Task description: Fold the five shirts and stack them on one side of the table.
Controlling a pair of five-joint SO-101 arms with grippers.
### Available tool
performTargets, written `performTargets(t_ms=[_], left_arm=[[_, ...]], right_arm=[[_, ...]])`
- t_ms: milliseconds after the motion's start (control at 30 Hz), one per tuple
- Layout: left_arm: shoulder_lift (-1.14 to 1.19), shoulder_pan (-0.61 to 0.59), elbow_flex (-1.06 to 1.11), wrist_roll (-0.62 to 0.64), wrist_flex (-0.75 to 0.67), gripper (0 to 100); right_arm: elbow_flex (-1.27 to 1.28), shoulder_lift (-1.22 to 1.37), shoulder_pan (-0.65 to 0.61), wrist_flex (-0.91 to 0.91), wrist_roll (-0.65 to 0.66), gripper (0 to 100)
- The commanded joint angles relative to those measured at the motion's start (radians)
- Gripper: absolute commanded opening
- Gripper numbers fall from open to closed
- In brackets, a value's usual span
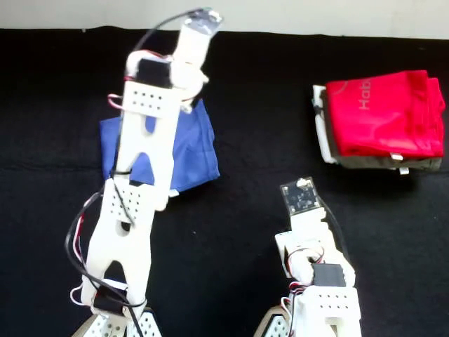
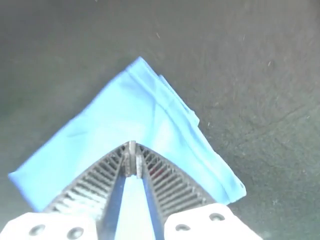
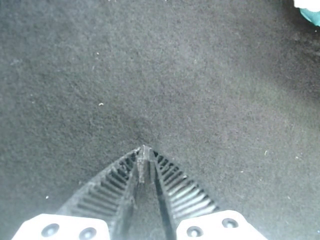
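Note:
A folded blue shirt [image 1: 189, 151] lies on the black table cloth at left centre, partly under my left arm [image 1: 144, 175]. In the left wrist view my left gripper [image 2: 131, 152] hangs shut just over the middle of the blue shirt [image 2: 135, 115], with nothing between its fingers. A stack of folded shirts with a red shirt [image 1: 382, 112] on top sits at the right side of the table. My right gripper [image 3: 145, 152] is shut and holds nothing, low over bare cloth; its arm [image 1: 312, 246] is at the front right, short of the stack.
The black cloth [image 1: 266, 84] covers the whole table. Under the red shirt, white and grey layers [image 1: 326, 140] stick out at the stack's edge. A teal and white scrap [image 3: 309, 7] shows at the corner of the right wrist view.

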Motion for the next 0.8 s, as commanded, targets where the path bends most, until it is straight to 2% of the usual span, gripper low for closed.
performTargets(t_ms=[0, 133, 300, 367, 467, 600, 767], left_arm=[[-0.193, -0.016, 0.030, 0.012, 0.021, 1], [-0.450, -0.042, 0.395, 0.012, 0.021, 1], [-0.799, -0.139, 1.044, 0.002, 0.011, 1], [-0.914, -0.194, 1.299, -0.041, -0.028, 1], [-1.059, -0.263, 1.693, -0.133, -0.187, 1], [-1.202, -0.288, 2.146, -0.172, -0.545, 1], [-1.273, -0.292, 2.454, -0.172, -0.879, 1]], right_arm=[[0.056, -0.010, 0.005, 0.002, 0.002, 0.6], [0.056, -0.010, 0.005, 0.002, 0.002, 0.6], [0.058, -0.010, 0.005, 0.002, 0.002, 0.6], [0.058, -0.010, 0.005, 0.002, 0.002, 0.6], [0.058, -0.010, 0.005, 0.002, 0.002, 0.6], [0.058, -0.010, 0.005, 0.002, 0.002, 0.6], [0.058, -0.010, 0.005, 0.002, 0.002, 0.6]])
